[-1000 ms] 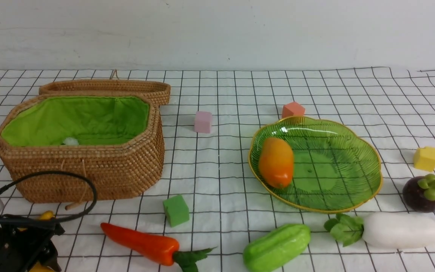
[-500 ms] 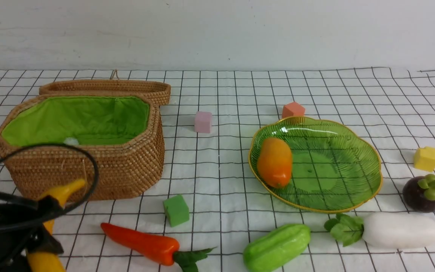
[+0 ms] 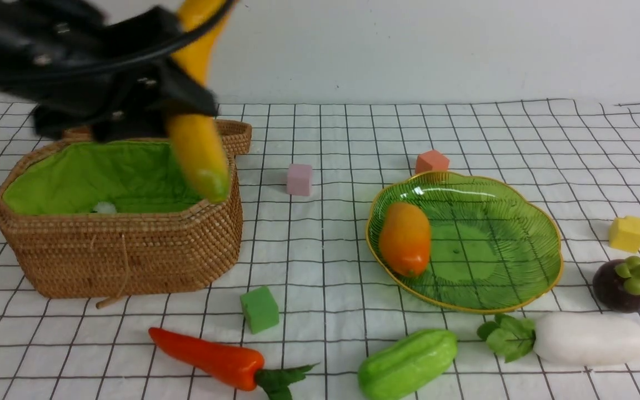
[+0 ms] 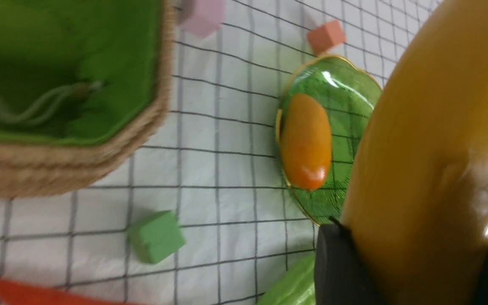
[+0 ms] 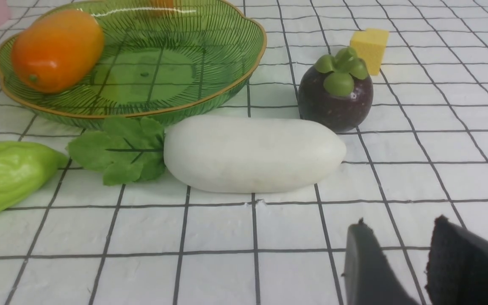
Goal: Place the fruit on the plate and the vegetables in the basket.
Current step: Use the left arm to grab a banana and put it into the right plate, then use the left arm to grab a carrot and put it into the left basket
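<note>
My left gripper (image 3: pixel 181 94) is shut on the long yellow banana (image 3: pixel 198 139), held high over the right end of the open wicker basket (image 3: pixel 131 255). In the left wrist view the banana (image 4: pixel 430 127) fills the space between the dark fingers (image 4: pixel 337 262). The mango (image 3: pixel 405 238) lies in the green plate (image 3: pixel 492 250). On the cloth lie the carrot (image 3: pixel 209 358), gourd (image 3: pixel 407 364), radish (image 3: pixel 589 339) and mangosteen (image 3: pixel 623 283). My right gripper (image 5: pixel 400 228) is open and empty, low over the cloth near the radish (image 5: pixel 252 154).
Small cubes sit on the checked cloth: green (image 3: pixel 259 308) in front of the basket, pink (image 3: pixel 299 179), orange (image 3: pixel 431 161) behind the plate, yellow (image 3: pixel 626 233) at the right. The basket lid (image 3: pixel 225 133) lies behind it. A small white thing (image 3: pixel 103 208) rests in the lining.
My left gripper rose with the banana from the table's front left corner to high above the basket. Nothing else on the cloth moved.
</note>
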Robot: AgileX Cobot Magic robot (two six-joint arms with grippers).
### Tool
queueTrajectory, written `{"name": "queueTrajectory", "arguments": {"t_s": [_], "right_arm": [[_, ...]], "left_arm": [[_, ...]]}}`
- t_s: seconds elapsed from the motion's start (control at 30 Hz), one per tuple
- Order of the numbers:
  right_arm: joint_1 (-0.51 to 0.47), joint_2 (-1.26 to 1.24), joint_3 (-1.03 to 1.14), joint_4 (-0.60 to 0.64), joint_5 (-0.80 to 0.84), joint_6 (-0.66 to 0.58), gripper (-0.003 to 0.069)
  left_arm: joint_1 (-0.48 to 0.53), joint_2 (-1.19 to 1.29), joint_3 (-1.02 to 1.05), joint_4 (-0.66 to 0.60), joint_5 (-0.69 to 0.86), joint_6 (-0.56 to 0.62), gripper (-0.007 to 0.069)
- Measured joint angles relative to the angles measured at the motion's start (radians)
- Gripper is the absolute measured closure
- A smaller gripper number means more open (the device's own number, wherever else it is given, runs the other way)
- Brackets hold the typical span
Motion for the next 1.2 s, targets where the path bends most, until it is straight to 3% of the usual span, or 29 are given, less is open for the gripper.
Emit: {"name": "queueTrajectory", "arguments": {"t_s": [0.03, 0.23, 0.37, 0.4, 0.43, 0.57, 0.67, 0.77, 0.87, 1.0, 1.2], "right_arm": [[0.000, 0.000, 0.000, 0.000, 0.000, 0.000, 0.0414], [0.000, 0.000, 0.000, 0.000, 0.000, 0.000, 0.0414], [0.000, 0.000, 0.000, 0.000, 0.000, 0.000, 0.0414], [0.000, 0.000, 0.000, 0.000, 0.000, 0.000, 0.0414], [0.000, 0.000, 0.000, 0.000, 0.000, 0.000, 0.0414], [0.000, 0.000, 0.000, -0.001, 0.000, 0.000, 0.0414], [0.000, 0.000, 0.000, -0.001, 0.000, 0.000, 0.0414], [0.000, 0.000, 0.000, -0.001, 0.000, 0.000, 0.0414], [0.000, 0.000, 0.000, -0.001, 0.000, 0.000, 0.0414], [0.000, 0.000, 0.000, -0.001, 0.000, 0.000, 0.0414], [0.000, 0.000, 0.000, -0.001, 0.000, 0.000, 0.0414]], "left_arm": [[-0.084, 0.130, -0.125, 0.029, 0.005, 0.000, 0.0314], [-0.268, 0.568, -0.566, 0.055, 0.076, -0.010, 0.0314], [-0.327, 0.796, -0.844, 0.062, 0.163, -0.020, 0.0314], [-0.355, 0.927, -1.007, 0.089, 0.220, -0.047, 0.0314], [-0.357, 0.941, -1.007, 0.089, 0.227, -0.052, 0.0314], [-0.386, 1.174, -1.322, 0.177, 0.350, -0.191, 0.0262], [-0.385, 1.212, -1.374, 0.182, 0.367, -0.223, 0.0172], [-0.380, 1.206, -1.389, 0.178, 0.367, -0.221, 0.0034], [-0.369, 1.172, -1.392, 0.161, 0.367, -0.187, -0.0031], [-0.325, 1.058, -1.361, 0.127, 0.367, -0.141, -0.0040], [-0.229, 0.719, -1.147, 0.135, 0.367, -0.053, 0.0018]]}}
